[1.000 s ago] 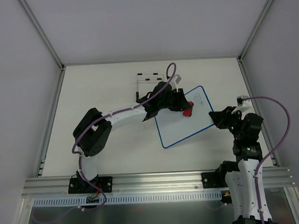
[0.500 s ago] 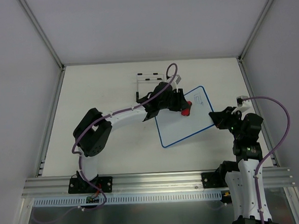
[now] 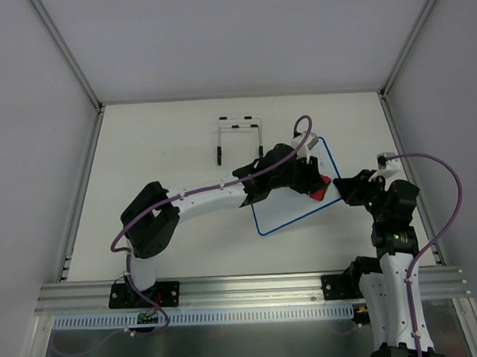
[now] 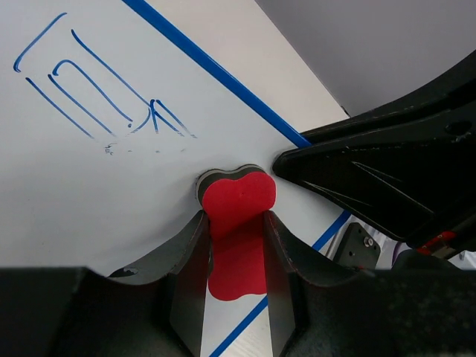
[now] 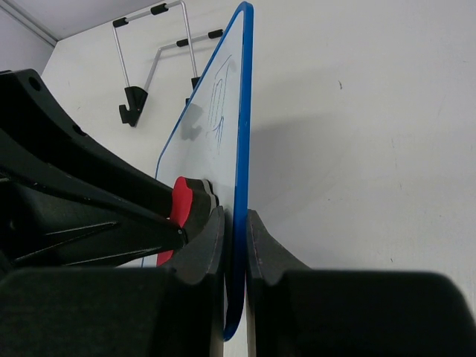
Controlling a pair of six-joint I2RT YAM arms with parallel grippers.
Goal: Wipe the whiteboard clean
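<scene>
The whiteboard (image 3: 285, 208), white with a thin blue frame, lies tilted right of centre; my left arm covers much of it. Blue line sketches (image 4: 89, 89) show on it in the left wrist view, and it shows edge-on in the right wrist view (image 5: 239, 149). My left gripper (image 3: 318, 186) is shut on the red eraser (image 4: 236, 204), whose felt face presses on the board near its right edge, below the sketch. The eraser also shows in the right wrist view (image 5: 177, 204). My right gripper (image 5: 235, 245) is shut on the board's blue frame at its right edge, next to the eraser.
A silver wire stand (image 3: 240, 136) lies on the white table behind the board; it shows in the right wrist view (image 5: 152, 52) too. Grey walls close in the table on three sides. An aluminium rail (image 3: 253, 287) runs along the near edge.
My left gripper has slid the eraser down and to the right across the board, toward my right gripper. The right arm and the board have stayed still.
</scene>
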